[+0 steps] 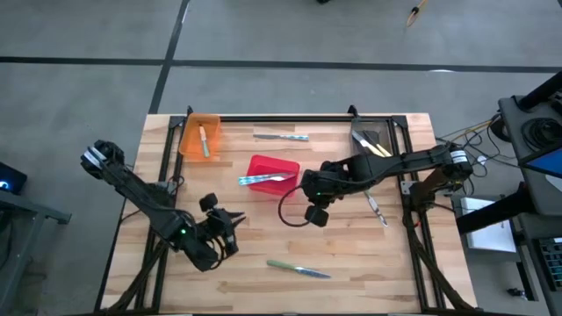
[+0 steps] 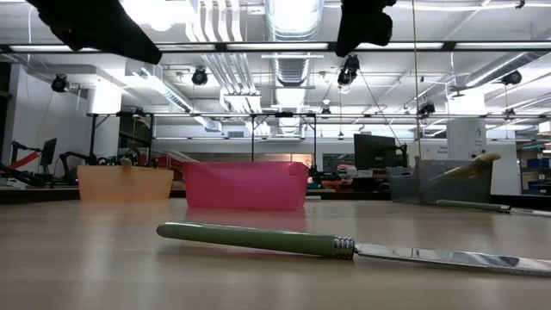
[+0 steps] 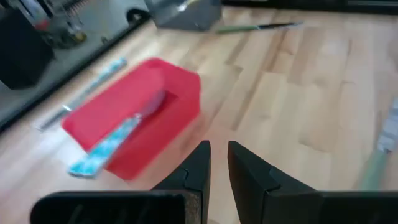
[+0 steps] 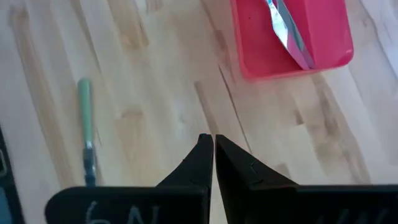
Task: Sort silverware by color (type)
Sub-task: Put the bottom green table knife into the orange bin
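A green-handled knife [image 1: 299, 269] lies flat on the table's [image 1: 369, 254] near edge, silver blade pointing right; a blue-handled utensil [image 1: 263, 179] rests partly in the red bin [image 1: 272, 162]; the right gripper [image 1: 309, 195], clenched empty, hovers beside that bin; the left gripper [image 1: 235, 230], nearly closed on nothing, hangs near the knife; an orange bin [image 1: 200, 136] sits behind.

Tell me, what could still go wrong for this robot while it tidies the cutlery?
1. The blue-handled utensil sticks out over the rim of the red bin rather than lying fully inside; a nudge might tip it out.
2. The green-handled knife lies flat on the table, so a slim handle like that may slip when pinched.
3. The right tool and left tool sit fairly close mid-table; both reaching for one piece could collide.
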Controlling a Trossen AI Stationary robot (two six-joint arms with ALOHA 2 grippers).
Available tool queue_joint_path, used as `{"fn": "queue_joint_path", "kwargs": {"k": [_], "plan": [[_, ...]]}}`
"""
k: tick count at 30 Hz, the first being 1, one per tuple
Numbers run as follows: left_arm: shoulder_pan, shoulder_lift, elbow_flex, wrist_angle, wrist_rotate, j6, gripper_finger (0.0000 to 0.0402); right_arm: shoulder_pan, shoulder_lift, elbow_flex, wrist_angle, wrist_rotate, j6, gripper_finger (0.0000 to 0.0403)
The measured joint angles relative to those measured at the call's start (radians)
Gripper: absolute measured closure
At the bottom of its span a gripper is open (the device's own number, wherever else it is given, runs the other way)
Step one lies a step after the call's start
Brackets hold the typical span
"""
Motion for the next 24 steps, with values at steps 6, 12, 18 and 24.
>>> {"fn": "queue_joint_path", "kwargs": {"k": [6, 12, 18, 24], "plan": [[0.0, 0.02, 0.0, 0.002, 0.132, -0.05, 0.0364, 0.0, 0.0, 0.0, 0.001, 0.003, -0.12, 0.0394], [0.0, 0.021, 0.0, -0.013, 0.211, -0.044, 0.0364, 0.0, 0.0, 0.0, 0.003, 0.003, -0.12, 0.0394], [0.0, 0.013, 0.0, -0.035, 0.436, -0.06, 0.0364, 0.0, 0.0, 0.0, 0.01, 0.003, -0.141, 0.0394], [-0.01, 0.002, 0.054, -0.067, 0.646, -0.084, 0.0364, 0.047, 0.001, -0.091, 0.097, 0.004, -0.257, 0.0394]]}}
